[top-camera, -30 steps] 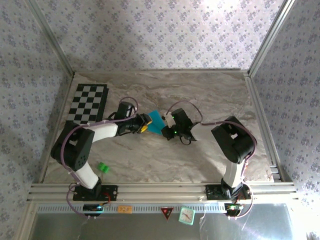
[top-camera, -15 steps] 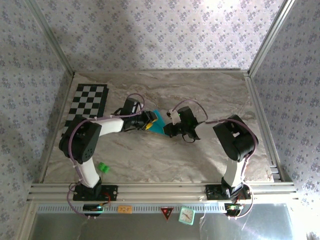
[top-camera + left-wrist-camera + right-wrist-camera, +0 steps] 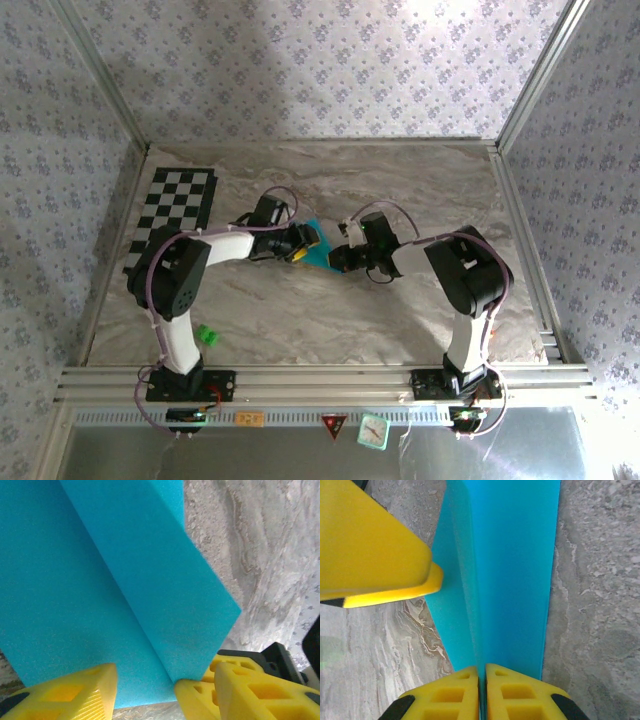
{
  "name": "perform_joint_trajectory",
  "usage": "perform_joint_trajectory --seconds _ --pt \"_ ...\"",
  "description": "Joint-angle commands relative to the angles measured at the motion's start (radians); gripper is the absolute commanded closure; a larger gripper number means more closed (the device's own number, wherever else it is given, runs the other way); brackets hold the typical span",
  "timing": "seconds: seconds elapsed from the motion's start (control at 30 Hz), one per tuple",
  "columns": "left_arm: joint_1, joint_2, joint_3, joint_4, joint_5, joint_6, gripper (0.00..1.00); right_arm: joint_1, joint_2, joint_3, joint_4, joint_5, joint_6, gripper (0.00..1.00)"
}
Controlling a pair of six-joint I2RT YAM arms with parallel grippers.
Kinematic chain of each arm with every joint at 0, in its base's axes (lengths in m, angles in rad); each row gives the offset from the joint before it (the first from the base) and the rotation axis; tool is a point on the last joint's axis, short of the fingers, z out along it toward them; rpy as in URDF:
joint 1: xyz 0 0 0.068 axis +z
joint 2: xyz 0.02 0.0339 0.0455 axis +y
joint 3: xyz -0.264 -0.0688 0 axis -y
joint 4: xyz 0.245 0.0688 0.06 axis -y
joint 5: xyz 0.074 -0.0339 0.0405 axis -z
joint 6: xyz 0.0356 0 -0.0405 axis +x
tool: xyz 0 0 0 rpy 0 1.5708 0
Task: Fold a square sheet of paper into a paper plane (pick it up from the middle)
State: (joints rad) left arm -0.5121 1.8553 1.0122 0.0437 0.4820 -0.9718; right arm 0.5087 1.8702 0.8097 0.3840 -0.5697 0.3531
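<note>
The square sheet of paper [image 3: 320, 246] is bright cyan and lies mid-table with a long crease down it. In the right wrist view the paper [image 3: 515, 565] runs away from my right gripper [image 3: 482, 692], which is shut on the crease at the near edge. My left gripper [image 3: 303, 242] faces it from the left. Its yellow fingers [image 3: 70, 692] stand wide apart with the paper [image 3: 100, 580] spread between them, not pinched. One left finger [image 3: 370, 545] rests by the paper's left edge in the right wrist view.
A black-and-white checkerboard mat [image 3: 172, 205] lies at the back left. A small green block [image 3: 207, 335] sits near the front left by the left arm's base. Metal rails [image 3: 320, 380] border the marble table, with patterned walls behind.
My left arm has reached further right toward the paper and its fingers have spread wider. The right gripper has kept its pinch on the paper and shifted slightly.
</note>
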Motion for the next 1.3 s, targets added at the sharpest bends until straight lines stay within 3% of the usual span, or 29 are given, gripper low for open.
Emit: perform_joint_trajectory --seconds 0.0,0.4,0.73,1.27 --pt "-0.007 0.019 0.044 -0.052 -0.004 0.044 0.44 -0.006 0.022 0.019 -0.006 -0.037 0.037 0.87" --pt "-0.016 0.087 0.133 -0.273 -0.091 0.087 0.43 -0.014 0.02 0.043 -0.053 -0.053 0.063 0.86" --pt "-0.022 0.123 0.181 -0.411 -0.159 0.096 0.43 -0.012 -0.043 0.057 -0.182 0.022 -0.026 0.69" --pt "-0.025 0.143 0.187 -0.441 -0.163 0.09 0.42 0.054 -0.009 0.129 -0.284 0.112 -0.129 0.71"
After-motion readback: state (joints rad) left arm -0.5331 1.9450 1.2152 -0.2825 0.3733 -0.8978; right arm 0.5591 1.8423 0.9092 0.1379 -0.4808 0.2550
